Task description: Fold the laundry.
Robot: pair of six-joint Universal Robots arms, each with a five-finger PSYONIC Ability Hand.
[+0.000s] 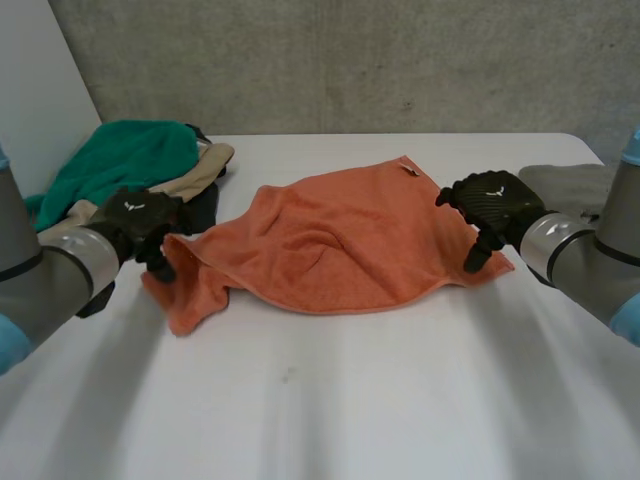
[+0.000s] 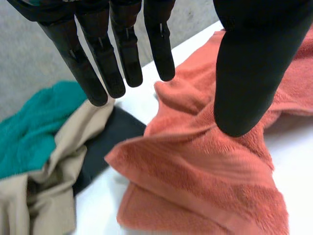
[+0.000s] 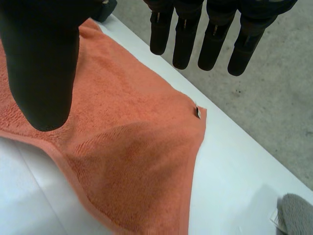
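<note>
The orange towel (image 1: 330, 245) lies spread but rumpled on the white table (image 1: 320, 410), its left end bunched into folds. The left hand (image 1: 135, 225) is at that bunched end and the right hand (image 1: 495, 205) at the opposite end; the head view leaves their grip unclear. The wrist views settle it: the left hand's fingers (image 2: 122, 49) hang straight, thumb well apart, over the crumpled corner, grasping nothing. The right hand's fingers (image 3: 215, 44) are likewise straight and released above the towel's edge, near the corner bearing a small label (image 3: 197, 112). Beyond the towel's left end sit a green cloth (image 1: 120, 160), a beige cloth (image 1: 205, 162) and a black cloth (image 2: 110, 142), the black one just beside the towel; a grey cloth (image 1: 575, 185) lies off its right end
</note>
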